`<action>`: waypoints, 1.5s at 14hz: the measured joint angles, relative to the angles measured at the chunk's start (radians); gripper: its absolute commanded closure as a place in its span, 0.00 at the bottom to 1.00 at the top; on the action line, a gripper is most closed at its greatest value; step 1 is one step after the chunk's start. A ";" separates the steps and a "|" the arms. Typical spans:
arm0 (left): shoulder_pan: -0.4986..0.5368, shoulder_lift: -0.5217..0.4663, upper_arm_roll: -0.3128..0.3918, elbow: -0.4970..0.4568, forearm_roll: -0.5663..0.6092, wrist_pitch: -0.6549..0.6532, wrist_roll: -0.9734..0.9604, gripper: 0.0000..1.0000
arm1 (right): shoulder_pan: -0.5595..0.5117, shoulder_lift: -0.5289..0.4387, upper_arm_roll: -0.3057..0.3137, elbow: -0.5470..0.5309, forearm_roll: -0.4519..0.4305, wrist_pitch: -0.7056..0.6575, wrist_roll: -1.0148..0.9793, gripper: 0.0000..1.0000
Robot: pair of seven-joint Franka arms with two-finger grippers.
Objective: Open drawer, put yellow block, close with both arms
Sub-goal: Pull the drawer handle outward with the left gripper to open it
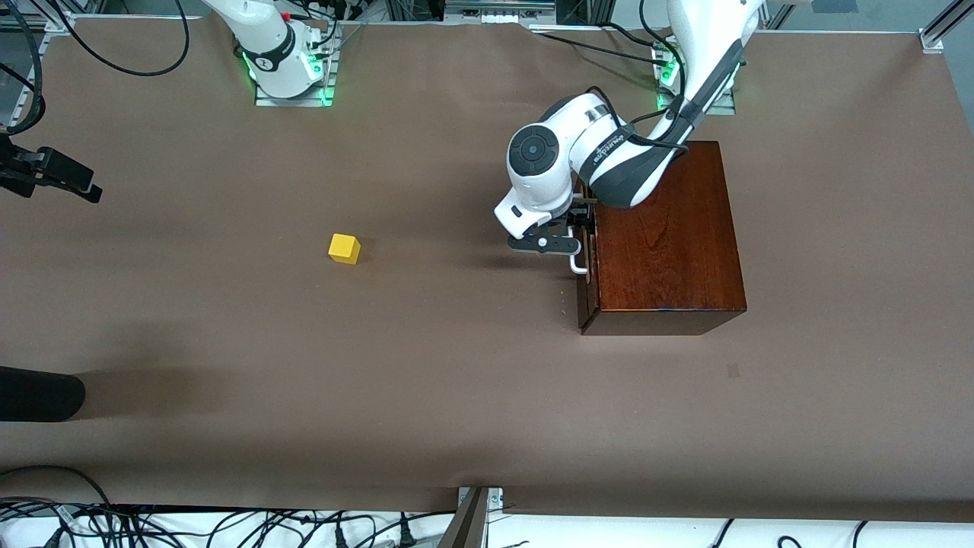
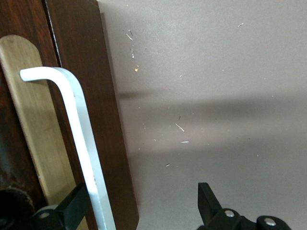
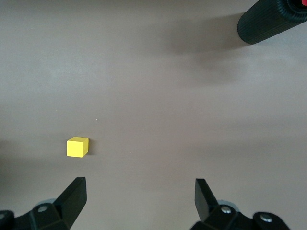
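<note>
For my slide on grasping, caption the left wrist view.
Open left end effector straddling the drawer's white handle.

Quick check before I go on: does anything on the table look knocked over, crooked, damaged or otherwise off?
Nothing stands out. The glossy reddish-brown wooden box sits flat, its drawer barely open. The open left gripper straddles the white bar handle. The small yellow block rests upright on the brown table away from the open right gripper.
</note>
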 measured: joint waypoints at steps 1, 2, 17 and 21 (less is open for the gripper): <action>-0.001 0.000 -0.001 0.000 0.000 0.001 0.000 0.00 | 0.000 0.000 0.000 0.000 0.000 0.000 0.000 0.00; -0.002 0.002 -0.002 0.000 -0.001 0.002 0.000 0.00 | 0.000 0.000 0.000 0.000 0.000 0.000 0.000 0.00; -0.053 0.045 -0.007 0.072 -0.067 0.043 -0.072 0.00 | -0.001 0.000 0.000 0.000 0.000 0.000 0.000 0.00; -0.101 0.089 -0.005 0.138 -0.066 0.039 -0.115 0.00 | -0.001 0.000 0.000 0.000 0.000 0.000 0.000 0.00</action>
